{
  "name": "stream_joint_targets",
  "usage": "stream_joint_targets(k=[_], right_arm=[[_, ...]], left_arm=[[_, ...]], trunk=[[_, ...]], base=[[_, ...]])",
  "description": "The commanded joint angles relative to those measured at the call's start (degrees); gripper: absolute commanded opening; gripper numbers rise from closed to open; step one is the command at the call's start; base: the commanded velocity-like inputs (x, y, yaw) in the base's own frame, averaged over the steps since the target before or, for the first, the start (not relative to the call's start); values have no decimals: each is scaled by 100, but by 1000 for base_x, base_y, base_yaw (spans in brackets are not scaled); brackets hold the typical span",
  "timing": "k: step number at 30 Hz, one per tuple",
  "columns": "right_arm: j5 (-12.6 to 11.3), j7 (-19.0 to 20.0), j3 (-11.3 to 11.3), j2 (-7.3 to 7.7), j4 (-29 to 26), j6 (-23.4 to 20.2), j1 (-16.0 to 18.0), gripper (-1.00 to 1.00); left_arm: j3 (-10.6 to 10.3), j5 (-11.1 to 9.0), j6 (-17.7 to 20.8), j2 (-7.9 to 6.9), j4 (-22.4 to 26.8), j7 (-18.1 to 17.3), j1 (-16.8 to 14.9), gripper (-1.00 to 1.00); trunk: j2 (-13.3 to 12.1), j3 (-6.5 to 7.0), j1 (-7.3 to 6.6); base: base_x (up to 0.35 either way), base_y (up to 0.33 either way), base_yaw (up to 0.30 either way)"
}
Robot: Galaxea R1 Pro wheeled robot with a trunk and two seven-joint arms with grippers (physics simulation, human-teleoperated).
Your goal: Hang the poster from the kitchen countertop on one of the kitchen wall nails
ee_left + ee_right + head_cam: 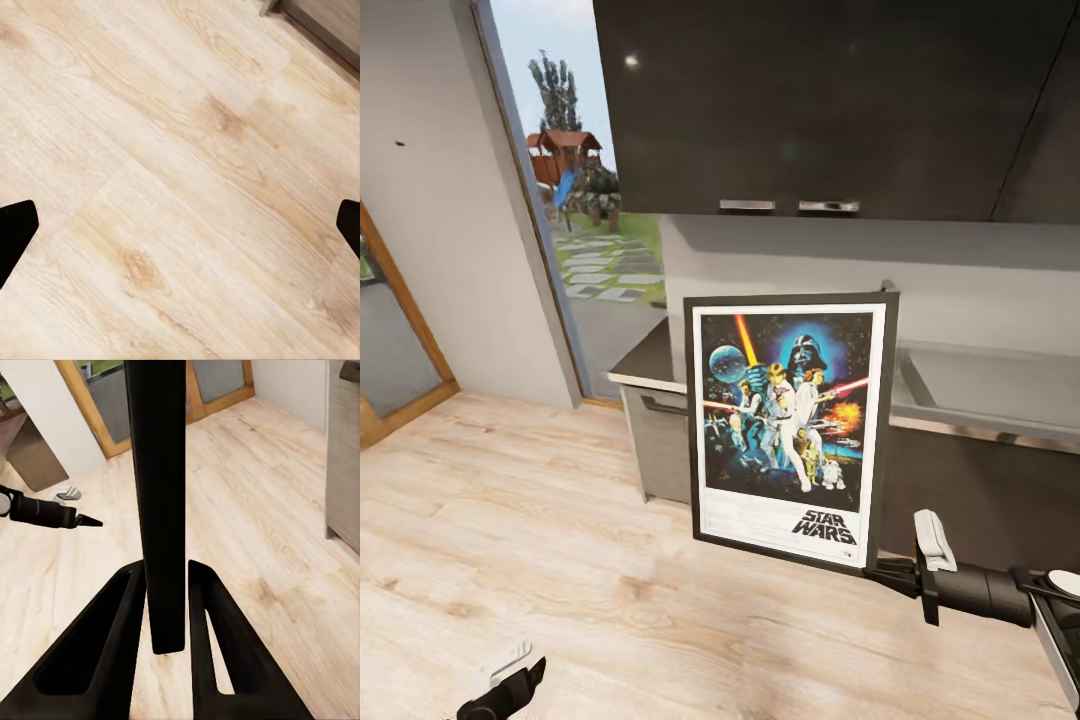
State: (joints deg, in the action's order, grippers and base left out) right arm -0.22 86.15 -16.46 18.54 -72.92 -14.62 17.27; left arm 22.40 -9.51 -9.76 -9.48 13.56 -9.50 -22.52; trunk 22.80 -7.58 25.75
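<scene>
Right gripper [166, 607] grips the poster [788, 428] lettered "STAR WARS".

The poster [788, 432] stands upright before the kitchen countertop [980, 385], seemingly clear of the floor [510, 520].

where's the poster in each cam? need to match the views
Head view: poster upright at centre, lower right corner pinched by the right gripper.
Left wrist view: poster not in it; wood floor between the open fingertips.
Right wrist view: poster edge-on, a dark vertical bar clamped between both fingers.
Shared landmark: the wood floor, in all three.
</scene>
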Motion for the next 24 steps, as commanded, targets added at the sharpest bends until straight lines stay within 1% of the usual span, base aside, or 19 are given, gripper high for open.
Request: stream_joint_targets(k=[1, 20, 24], right_arm=[[-4, 33, -5, 0, -3, -77, 5, -100], [-4, 33, -6, 0, -3, -68, 5, -100], [-4, 33, -6, 0, -3, -74, 5, -100]], left_arm=[[10, -60, -9, -1, -11, -43, -7, 100], [10, -60, -13, -1, -11, -43, -7, 100], [10, -60, -10, -1, -11, -43, -7, 100]], trunk=[[12, -10, 4], [12, 148, 4], [12, 163, 4]], base=[[0, 104, 62], [0, 12, 7], [0, 1, 0]])
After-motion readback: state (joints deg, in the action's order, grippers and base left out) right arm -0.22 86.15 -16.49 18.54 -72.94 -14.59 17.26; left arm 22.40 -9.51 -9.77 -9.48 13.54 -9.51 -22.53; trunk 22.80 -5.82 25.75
